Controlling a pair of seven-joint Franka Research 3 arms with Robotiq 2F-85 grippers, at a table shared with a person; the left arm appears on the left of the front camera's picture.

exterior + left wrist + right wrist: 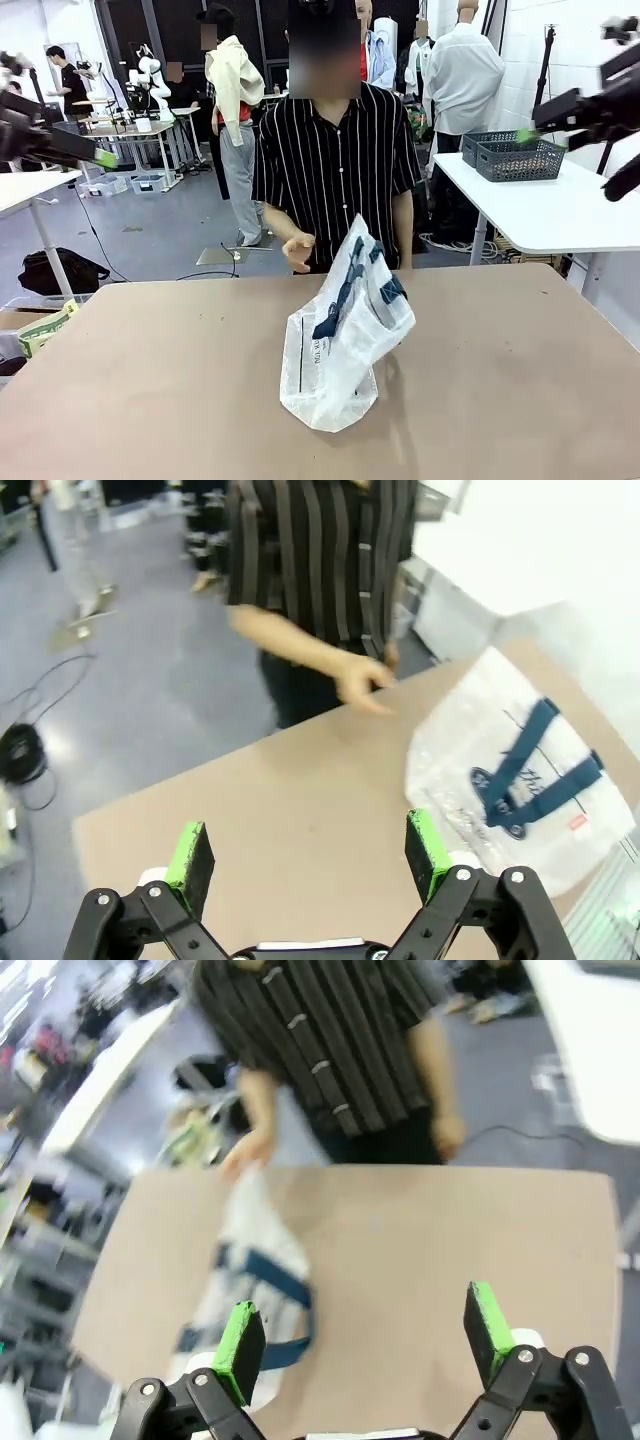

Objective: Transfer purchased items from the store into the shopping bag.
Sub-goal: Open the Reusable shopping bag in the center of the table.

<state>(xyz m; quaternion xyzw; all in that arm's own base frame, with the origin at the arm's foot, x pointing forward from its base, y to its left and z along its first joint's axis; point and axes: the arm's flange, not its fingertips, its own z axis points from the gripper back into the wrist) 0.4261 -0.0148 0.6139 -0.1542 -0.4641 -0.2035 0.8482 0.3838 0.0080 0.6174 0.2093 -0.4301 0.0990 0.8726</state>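
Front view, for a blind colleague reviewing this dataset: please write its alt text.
A translucent white crinkly plastic carrier bag with navy handles sits crumpled on a brown table. A person in a black striped shirt stands behind it, one hand near the bag. The robot's left hand and right hand hover raised at either edge.

We count three desks near us: one brown (150, 400) and two white (560, 210). The brown desk carries one bag (340, 350) with two navy handles (345, 285). The right white desk carries two grey baskets (520, 160). One person (335, 160) faces us. We have two sets of jaws, with two green pads (190, 855) each.
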